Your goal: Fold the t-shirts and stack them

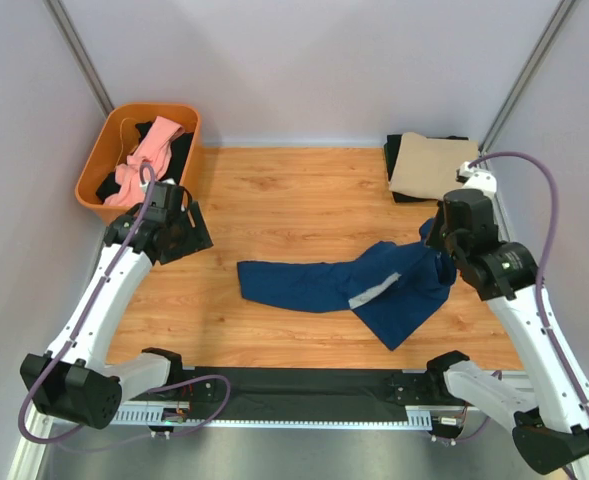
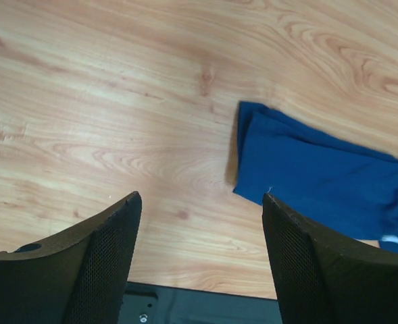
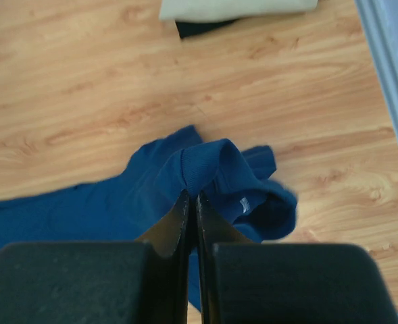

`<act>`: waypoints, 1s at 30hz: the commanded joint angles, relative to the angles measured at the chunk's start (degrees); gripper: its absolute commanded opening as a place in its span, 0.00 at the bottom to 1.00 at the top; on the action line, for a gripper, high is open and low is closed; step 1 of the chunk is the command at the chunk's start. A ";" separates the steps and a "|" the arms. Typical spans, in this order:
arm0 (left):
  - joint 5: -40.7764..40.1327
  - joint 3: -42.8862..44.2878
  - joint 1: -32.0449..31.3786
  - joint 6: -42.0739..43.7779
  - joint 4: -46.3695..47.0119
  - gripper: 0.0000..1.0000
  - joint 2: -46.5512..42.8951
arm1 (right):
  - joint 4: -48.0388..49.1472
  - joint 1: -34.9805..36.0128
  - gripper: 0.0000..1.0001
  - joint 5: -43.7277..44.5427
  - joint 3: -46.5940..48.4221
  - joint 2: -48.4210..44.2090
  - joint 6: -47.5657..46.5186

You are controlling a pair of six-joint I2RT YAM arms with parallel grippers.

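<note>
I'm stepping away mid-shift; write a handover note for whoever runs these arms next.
Left gripper: open, empty, over the table near the navy t-shirt.
Right gripper: shut on a fold of that shirt, which lies crumpled, unfolded.
Done: tan tee folded on a black tee, far right corner.
Left: fold, stack navy; pink tee and black cloth sit in the orange basket.

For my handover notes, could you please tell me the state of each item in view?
navy tee: unfolded, crumpled, right end pinched.
tan tee: folded, on black tee.
black tee: under tan tee, mostly hidden.
pink tee: crumpled in basket.
basket: upright, part full.
left gripper: jaws open, empty.
right gripper: jaws shut on navy tee.
</note>
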 commanded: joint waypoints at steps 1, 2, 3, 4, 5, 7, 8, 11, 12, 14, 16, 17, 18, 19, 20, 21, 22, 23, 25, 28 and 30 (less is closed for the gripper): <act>0.45 -2.19 0.10 1.30 5.02 0.78 -0.21 | 7.57 -0.17 0.00 -2.40 -4.09 -1.50 -1.32; 1.15 -3.33 0.10 1.65 6.51 0.77 -0.21 | 9.95 -0.17 0.00 -6.24 -6.02 -3.77 -1.84; 2.29 -4.39 0.10 1.91 10.09 0.76 -0.04 | 12.41 -0.17 0.00 -8.28 -10.57 -5.18 -3.07; 5.00 -6.32 0.01 2.44 12.13 0.75 0.22 | 17.14 -0.17 0.00 -10.47 -12.79 -6.59 -3.86; 6.42 -7.20 -0.17 2.62 14.15 0.74 1.18 | 19.36 -0.17 0.00 -14.32 -14.81 -9.39 -4.65; 7.13 -8.35 -1.74 2.79 19.34 0.73 3.29 | 23.05 -0.17 0.00 -15.59 -19.57 -11.43 -5.71; 7.13 -8.01 -2.53 2.88 20.48 0.73 6.52 | 23.68 -0.17 0.00 -15.94 -20.62 -12.39 -5.89; 6.08 -5.29 -5.52 2.36 22.52 0.68 13.21 | 23.78 -0.17 0.00 -15.16 -21.69 -11.27 -6.07; 5.82 -4.50 -5.79 2.09 22.60 0.65 18.02 | 23.43 -0.17 0.00 -14.81 -21.25 -10.39 -5.89; 6.25 -2.74 -6.23 0.78 22.95 0.62 24.09 | 22.02 -0.17 0.00 -13.58 -19.67 -8.03 -4.75; 7.22 -2.12 -6.76 -0.10 22.96 0.59 26.93 | 21.32 -0.17 0.00 -13.92 -18.79 -6.78 -4.84; 7.13 -2.38 -7.28 -0.19 23.48 0.59 28.25 | 20.97 -0.17 0.00 -13.23 -18.53 -6.08 -4.84; 7.05 -2.73 -7.72 -0.28 23.83 0.59 28.70 | 20.70 -0.17 0.00 -12.79 -18.44 -5.90 -4.84; 6.70 -3.69 -8.68 -0.54 24.36 0.59 28.88 | 20.53 -0.25 0.00 -11.91 -18.43 -5.81 -5.01; 6.69 -4.22 -9.04 -0.72 25.15 0.59 29.40 | 20.61 -0.17 0.00 -11.47 -18.43 -5.90 -5.10; 6.69 -4.66 -9.39 -0.90 25.33 0.58 29.58 | 20.52 -0.25 0.00 -11.12 -18.43 -5.81 -5.10; 6.96 -5.53 -9.74 -1.33 25.68 0.57 29.93 | 20.61 -0.17 0.00 -10.85 -18.43 -5.64 -5.19; 7.05 -5.80 -9.83 -1.51 26.20 0.56 30.72 | 20.70 -0.17 0.00 -10.41 -18.26 -5.46 -5.10; 8.53 -6.68 -10.01 -2.04 27.08 0.50 31.42 | 20.79 -0.17 0.01 -10.15 -18.00 -4.76 -5.19; 10.73 -7.04 -10.19 -2.30 29.37 0.40 32.83 | 20.88 -0.17 0.00 -9.80 -17.73 -4.06 -5.36; 11.09 -6.51 -10.28 -2.39 29.64 0.33 34.06 | 20.88 -0.17 0.00 -9.44 -17.65 -3.97 -5.54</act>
